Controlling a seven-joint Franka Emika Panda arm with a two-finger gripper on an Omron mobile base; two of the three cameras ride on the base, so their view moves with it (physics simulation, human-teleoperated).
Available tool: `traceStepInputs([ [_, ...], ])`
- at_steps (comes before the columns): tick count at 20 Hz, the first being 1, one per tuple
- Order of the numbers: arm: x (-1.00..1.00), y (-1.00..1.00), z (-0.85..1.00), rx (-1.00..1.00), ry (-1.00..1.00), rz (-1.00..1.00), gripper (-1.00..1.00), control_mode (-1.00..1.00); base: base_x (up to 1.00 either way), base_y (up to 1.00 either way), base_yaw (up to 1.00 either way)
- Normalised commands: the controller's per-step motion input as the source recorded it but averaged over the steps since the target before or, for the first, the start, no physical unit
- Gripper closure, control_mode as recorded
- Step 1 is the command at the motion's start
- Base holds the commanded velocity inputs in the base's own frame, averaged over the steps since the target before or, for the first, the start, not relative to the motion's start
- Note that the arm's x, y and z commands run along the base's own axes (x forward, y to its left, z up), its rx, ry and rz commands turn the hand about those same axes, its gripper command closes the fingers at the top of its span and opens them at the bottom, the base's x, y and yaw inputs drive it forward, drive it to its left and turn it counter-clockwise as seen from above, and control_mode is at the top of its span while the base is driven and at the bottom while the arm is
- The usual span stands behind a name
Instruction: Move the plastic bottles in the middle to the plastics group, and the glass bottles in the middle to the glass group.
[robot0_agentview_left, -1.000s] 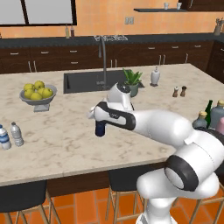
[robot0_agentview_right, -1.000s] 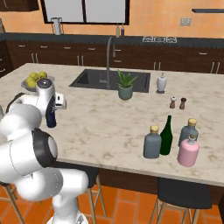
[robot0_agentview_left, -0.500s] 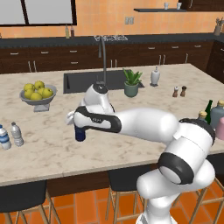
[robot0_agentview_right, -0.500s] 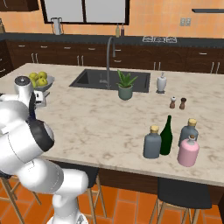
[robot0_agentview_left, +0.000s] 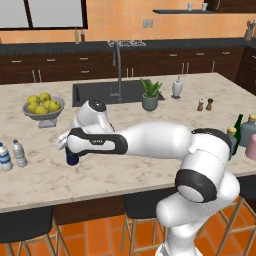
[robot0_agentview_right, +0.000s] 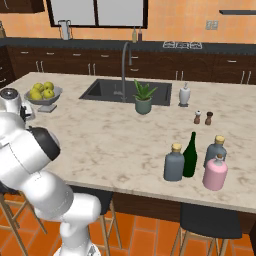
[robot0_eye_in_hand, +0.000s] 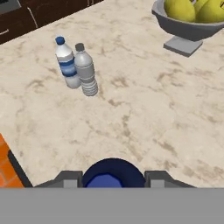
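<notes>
The gripper (robot0_eye_in_hand: 113, 180) is clasping the navy bottle (robot0_eye_in_hand: 113, 174) between its fingers, carrying it over the counter (robot0_eye_in_hand: 144, 109). The two clear water bottles (robot0_eye_in_hand: 78, 68) are standing well ahead of it, slightly to one side. Judging from this, the transport step is under way; next it needs to advance and lower beside them.

Arm stretched far out to its left, forearm roughly level, low over the tabletop's front-left area. Gripper (robot0_agentview_left: 71, 154) points down, jaws closed around the navy bottle (robot0_agentview_left: 72, 159). Hand view: fingers (robot0_eye_in_hand: 69, 179) sit either side of the bottle's blue cap, bottle held upright.
</notes>
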Motion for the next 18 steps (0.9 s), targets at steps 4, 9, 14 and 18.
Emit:
traceStepInputs([
  [4, 0.0, 0.75, -0.01, 0.0, -0.01, 0.12, 1.0, -1.0, 0.0, 0.0, 0.0],
  [9, 0.0, 0.55, -0.04, 0.0, 0.0, 0.07, 1.0, -1.0, 0.0, 0.0, 0.0],
  [14, 0.09, 0.41, -0.04, 0.0, 0.0, 0.03, 1.0, -1.0, 0.0, 0.0, 0.0],
  [18, 0.09, 0.38, -0.15, 0.0, -0.01, 0.02, 1.0, -1.0, 0.0, 0.0, 0.0],
])
